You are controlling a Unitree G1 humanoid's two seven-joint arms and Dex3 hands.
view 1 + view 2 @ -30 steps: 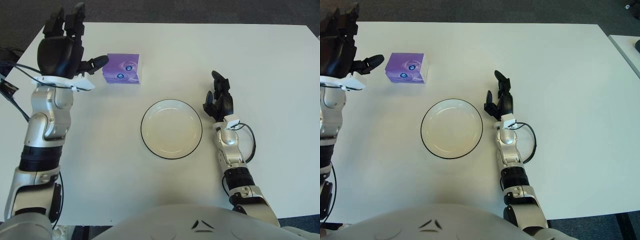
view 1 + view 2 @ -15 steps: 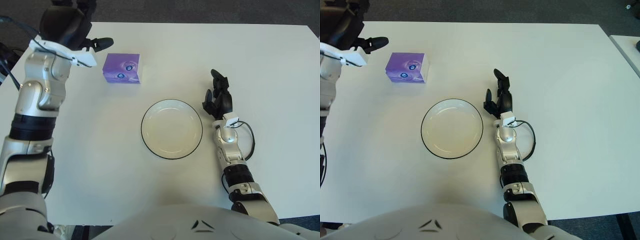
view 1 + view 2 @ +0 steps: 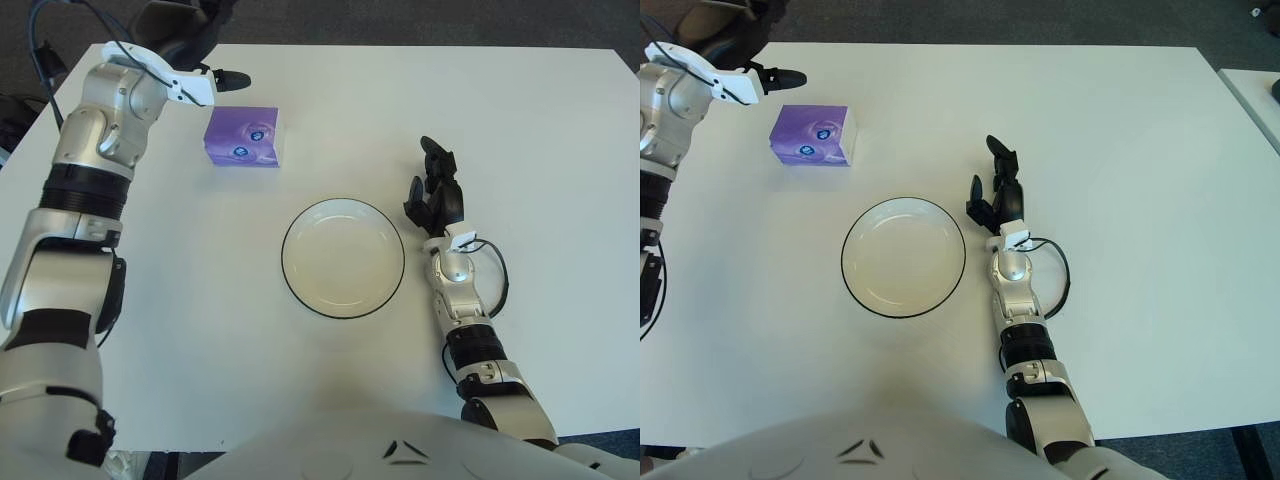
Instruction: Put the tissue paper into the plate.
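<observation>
A purple tissue pack (image 3: 243,138) lies on the white table (image 3: 520,120) at the far left. An empty white plate with a dark rim (image 3: 343,258) sits in the middle, nearer to me and right of the pack. My left hand (image 3: 190,40) is raised at the table's far left edge, just behind and left of the pack, its thumb (image 3: 231,78) pointing right above the pack; it is open and holds nothing. Its upper fingers are cut off by the view's top. My right hand (image 3: 436,196) is held open above the table just right of the plate.
The table's far edge runs along the top, with dark floor (image 3: 420,20) beyond it. A second white surface (image 3: 1252,95) shows at the far right in the right eye view.
My left arm has swung away from me, carrying the hand from left of the pack to behind it at the far edge. The pack, plate and right hand have not moved.
</observation>
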